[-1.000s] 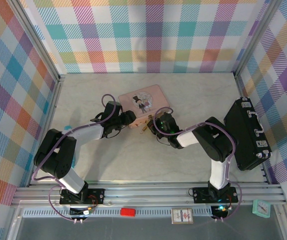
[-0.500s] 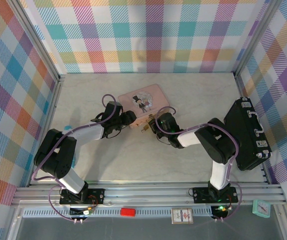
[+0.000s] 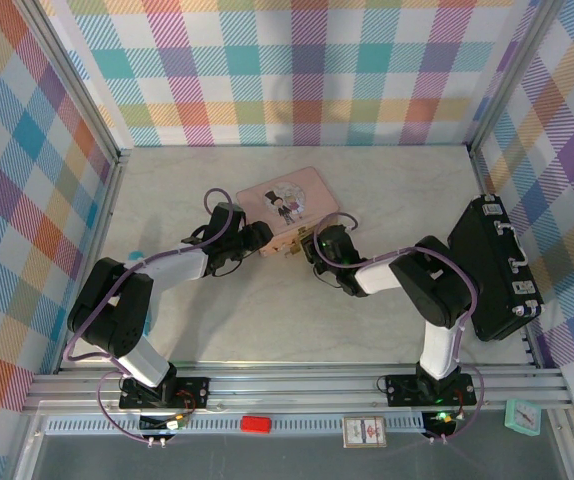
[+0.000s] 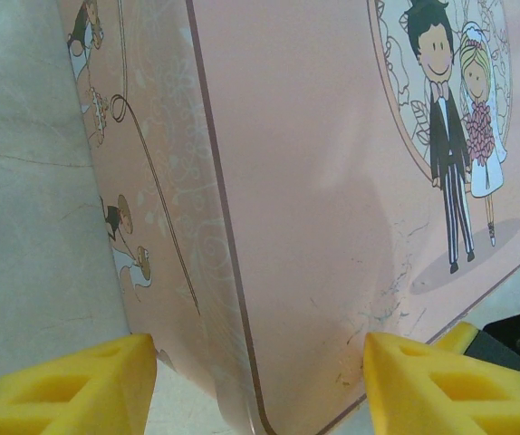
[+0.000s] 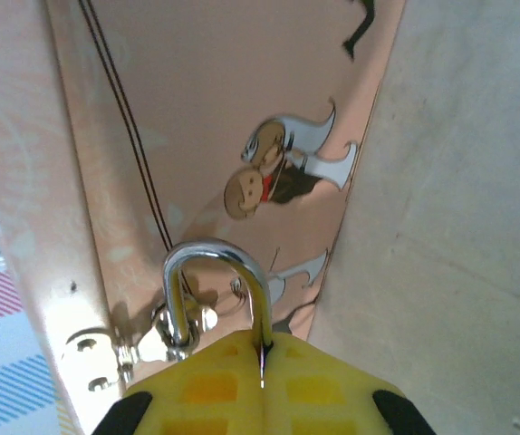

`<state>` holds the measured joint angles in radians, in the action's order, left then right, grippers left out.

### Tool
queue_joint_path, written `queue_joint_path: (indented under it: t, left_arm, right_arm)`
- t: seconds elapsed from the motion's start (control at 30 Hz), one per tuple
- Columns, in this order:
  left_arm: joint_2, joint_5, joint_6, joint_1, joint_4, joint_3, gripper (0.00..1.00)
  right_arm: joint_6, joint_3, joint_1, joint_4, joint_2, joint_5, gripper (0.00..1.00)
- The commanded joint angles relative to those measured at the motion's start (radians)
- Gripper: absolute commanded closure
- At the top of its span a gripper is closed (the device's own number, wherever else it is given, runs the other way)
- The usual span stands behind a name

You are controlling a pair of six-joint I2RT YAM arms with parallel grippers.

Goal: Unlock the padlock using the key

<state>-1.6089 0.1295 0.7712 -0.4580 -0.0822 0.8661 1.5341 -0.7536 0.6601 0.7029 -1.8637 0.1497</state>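
Nudged closer to the pink tin (image 4: 314, 181), whose corner the left gripper (image 4: 258, 385) clamps, the pinched-shut right gripper (image 5: 262, 385) meets the padlock (image 5: 213, 258) hanging at its clasp (image 5: 165, 331): tiny, light, slick, free-swinging, probably best held by its body's flat sides.

walls (image 3: 307, 70): pastel plaid | tabletop (image 3: 267, 320): pale marble | frame (image 3: 297, 382): aluminium

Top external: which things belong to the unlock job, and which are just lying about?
Job: padlock, pink tin it hangs on, left gripper gripping the tin, right gripper shut at the padlock.
Lying about: black case, red block, small framed card, teal clock.
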Motion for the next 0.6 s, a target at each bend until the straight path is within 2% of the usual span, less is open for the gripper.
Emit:
queue_joint_path:
  t: [0.0, 0.17, 0.57]
  left_arm:
    - [-0.023, -0.015, 0.011, -0.010, 0.046, -0.014, 0.39]
    - [-0.028, -0.013, 0.012, -0.010, 0.046, -0.009, 0.39]
    - [-0.025, -0.021, 0.005, -0.010, 0.058, -0.005, 0.39]
  right_arm:
    - [0.052, -0.012, -0.005, 0.059, 0.000, 0.070, 1.00]
    - [0.033, -0.047, -0.005, 0.022, -0.004, 0.060, 1.00]
    - [0.050, 0.001, -0.017, 0.026, 0.016, 0.093, 1.00]
